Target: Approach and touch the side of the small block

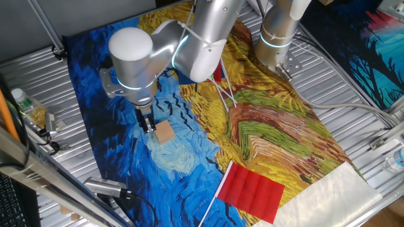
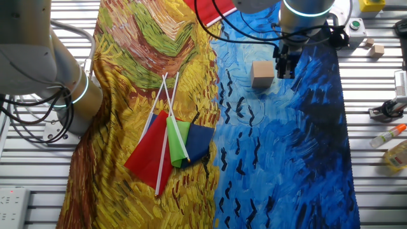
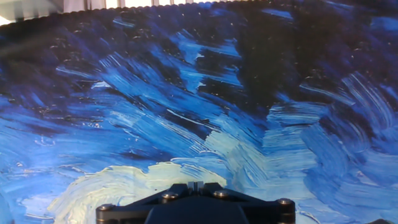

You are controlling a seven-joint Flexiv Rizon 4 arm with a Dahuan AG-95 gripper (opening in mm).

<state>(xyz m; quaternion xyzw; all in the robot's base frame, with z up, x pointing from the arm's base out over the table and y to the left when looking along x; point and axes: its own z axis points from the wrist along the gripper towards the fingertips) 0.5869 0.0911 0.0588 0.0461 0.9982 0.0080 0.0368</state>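
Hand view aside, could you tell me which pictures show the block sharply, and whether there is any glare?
One fixed view: block sharp, bright glare on the arm's white cap. Other fixed view: block sharp, evenly lit. Hand view: block out of frame, cloth bowed by lens distortion.

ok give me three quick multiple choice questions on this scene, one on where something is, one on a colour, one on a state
1. Where is the small block relative to the gripper?
A. right beside its tip
B. far off by the flags
C. off the cloth

2. What colour is the cloth under the block?
A. red
B. blue
C. green

3. How does the block sit?
A. lifted in the gripper
B. flat on the cloth
C. stacked on another block

Answers:
1 A, both fixed views show the gripper tip next to the block's side.
2 B, blue swirls surround the block.
3 B, it rests on the cloth and nothing holds it.
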